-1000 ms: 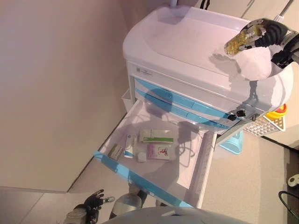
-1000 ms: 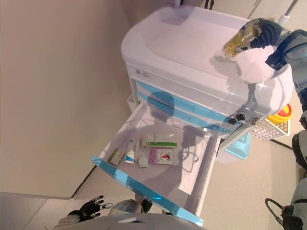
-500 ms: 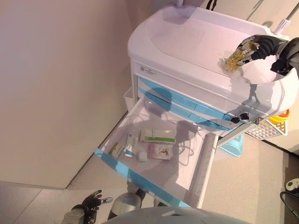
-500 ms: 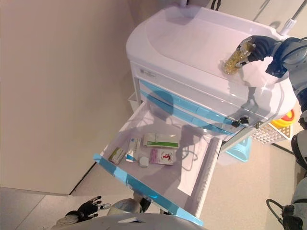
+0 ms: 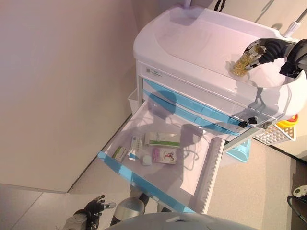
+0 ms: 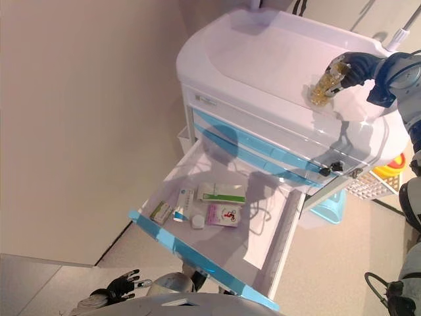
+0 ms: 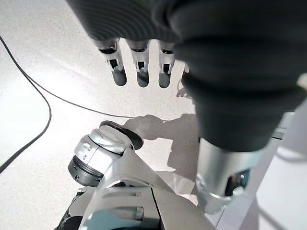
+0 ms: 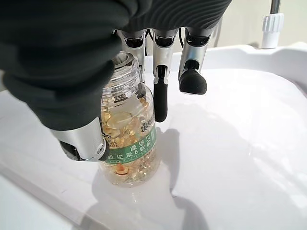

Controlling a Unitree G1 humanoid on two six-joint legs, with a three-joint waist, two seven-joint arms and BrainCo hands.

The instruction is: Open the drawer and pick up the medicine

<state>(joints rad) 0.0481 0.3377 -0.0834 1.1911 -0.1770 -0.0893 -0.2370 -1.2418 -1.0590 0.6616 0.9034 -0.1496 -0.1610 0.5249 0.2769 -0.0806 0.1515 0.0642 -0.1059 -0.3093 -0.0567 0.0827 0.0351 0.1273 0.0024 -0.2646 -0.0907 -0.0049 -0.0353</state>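
Note:
A clear medicine bottle (image 8: 128, 143) full of yellow capsules, with a green label and no cap, stands tilted on the cart's white top (image 5: 192, 40) near its right end. My right hand (image 8: 62, 67) is curled round it, thumb on one side and fingers on the other; the left eye view shows that hand (image 5: 269, 48) with the bottle (image 5: 243, 60). The cart's bottom drawer (image 5: 139, 181) is pulled out wide. My left hand (image 5: 94, 209) hangs low by the floor, its fingers (image 7: 139, 72) straight and holding nothing.
In the drawer lie a green-and-white box (image 5: 163, 139), a pink box (image 5: 164, 155), two smaller boxes (image 5: 135, 143) and a small white round thing (image 5: 146, 161). A beige wall runs along the left. A white perforated basket (image 5: 276, 134) and a light-blue bin (image 5: 239, 152) stand at the cart's right.
My right hand has brought the bottle down from above the cart's right end onto the cart's top. The view has shifted a little. The left hand has stayed put.

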